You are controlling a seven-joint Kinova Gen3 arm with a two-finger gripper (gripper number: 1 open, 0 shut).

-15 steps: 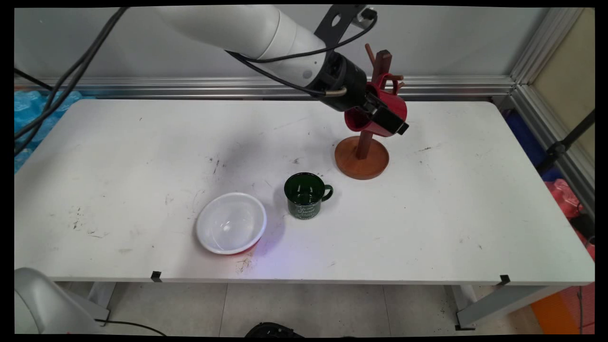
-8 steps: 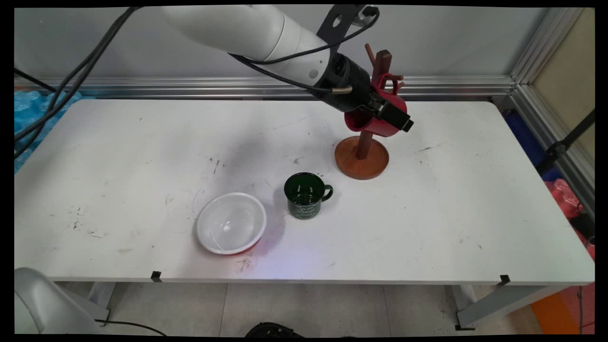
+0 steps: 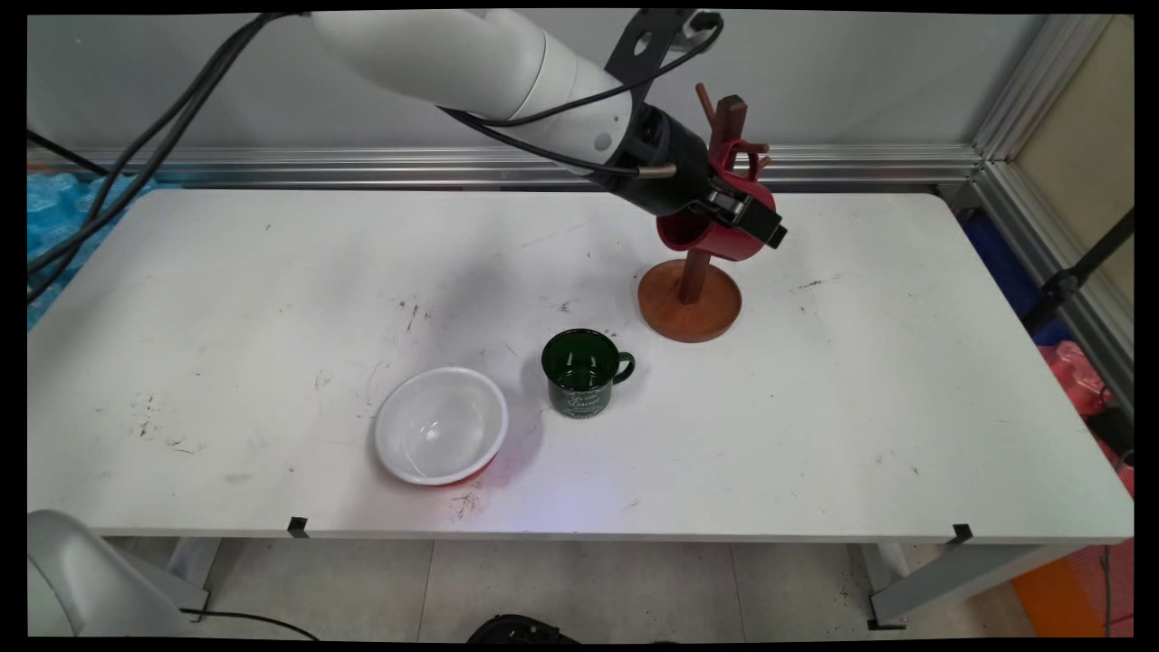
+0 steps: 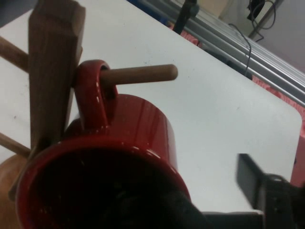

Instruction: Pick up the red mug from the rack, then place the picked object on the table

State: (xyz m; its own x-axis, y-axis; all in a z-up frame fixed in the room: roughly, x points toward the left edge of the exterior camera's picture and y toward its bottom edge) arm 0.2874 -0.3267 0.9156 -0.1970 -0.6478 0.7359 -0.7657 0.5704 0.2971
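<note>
change: gripper (image 3: pixel 735 217) has edged toward the table's right end; red mug (image 3: pixel 715 237) has not moved, handle still hanging on a peg (image 4: pixel 138 74) of the wooden mug tree (image 3: pixel 691 299)
grip: one finger inside the mug, one outside, clenched on its wall
arm: comes in from upper left, angled down
mug tree: near back edge, right of centre
rest: green mug (image 3: pixel 582 373), white bowl (image 3: pixel 441 425), near front edge

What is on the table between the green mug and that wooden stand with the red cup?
Nothing: in the main view the stretch of white table between the green mug and the wooden stand is bare apart from small dark scuff marks.
</note>
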